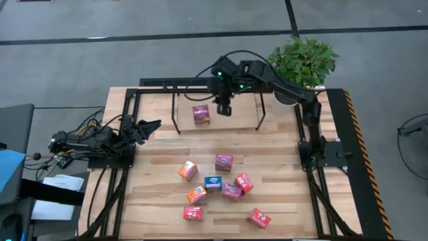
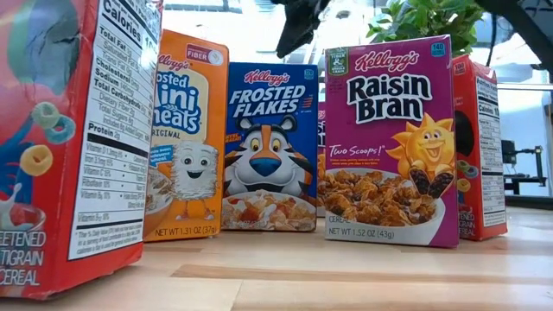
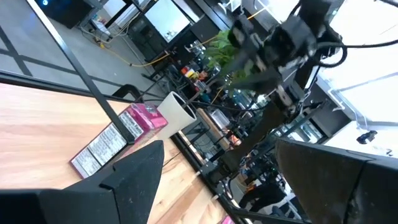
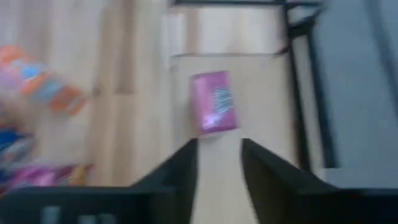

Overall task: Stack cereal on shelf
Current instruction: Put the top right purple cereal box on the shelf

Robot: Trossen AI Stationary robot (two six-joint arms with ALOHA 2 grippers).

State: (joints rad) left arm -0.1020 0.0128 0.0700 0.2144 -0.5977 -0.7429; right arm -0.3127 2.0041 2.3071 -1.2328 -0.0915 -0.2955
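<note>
A pink cereal box [image 1: 200,114] rests on the wood inside the shelf [image 1: 175,107], a frame of thin black rods at the table's far side. My right gripper [image 1: 223,107] hovers above and just right of it, open with a narrow gap and nothing between its fingers [image 4: 219,146]; the pink box [image 4: 214,109] shows beyond them. Several more cereal boxes stand or lie in the near middle: orange [image 1: 188,171], pink [image 1: 224,162], blue [image 1: 212,183], red [image 1: 259,217]. My left gripper [image 1: 150,127] waits open at the table's left edge.
A potted plant [image 1: 302,63] stands at the far right corner to the right of the shelf. The thick black frame [image 1: 338,147] edges the table. In the low view the boxes form a row, with Frosted Flakes [image 2: 270,147] and Raisin Bran [image 2: 390,142] in the middle.
</note>
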